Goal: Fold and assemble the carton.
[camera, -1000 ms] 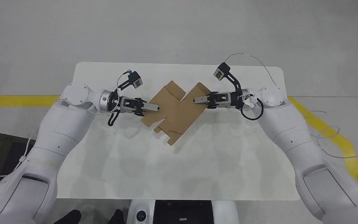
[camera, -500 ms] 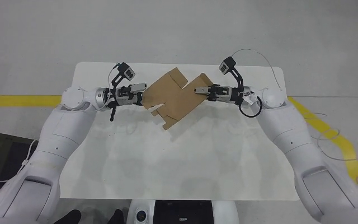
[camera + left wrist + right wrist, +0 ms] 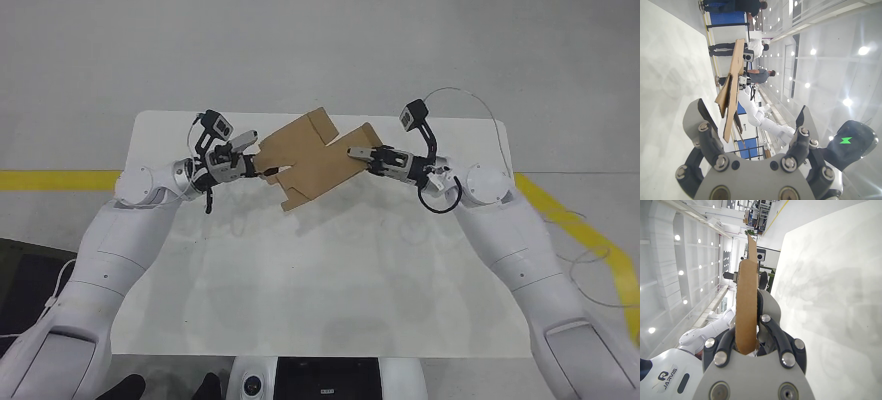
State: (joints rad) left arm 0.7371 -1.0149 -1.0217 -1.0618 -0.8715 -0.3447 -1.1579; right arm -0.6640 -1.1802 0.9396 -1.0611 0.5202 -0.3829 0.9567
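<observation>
The right gripper is clamping one edge of the flattened cardboard carton, holding it in the air over the far part of the white table. The left gripper is waiting with its fingers apart around the opposite edge. Over the last second the right arm has been carrying the carton away from the robot, probably readying it for opening. Both arms are stretching inward, wrists facing each other.

A flattened brown carton lies aslant between the two arms, near the middle of the worktop's far edge. The left claw is at one end, the right claw at the other.
</observation>
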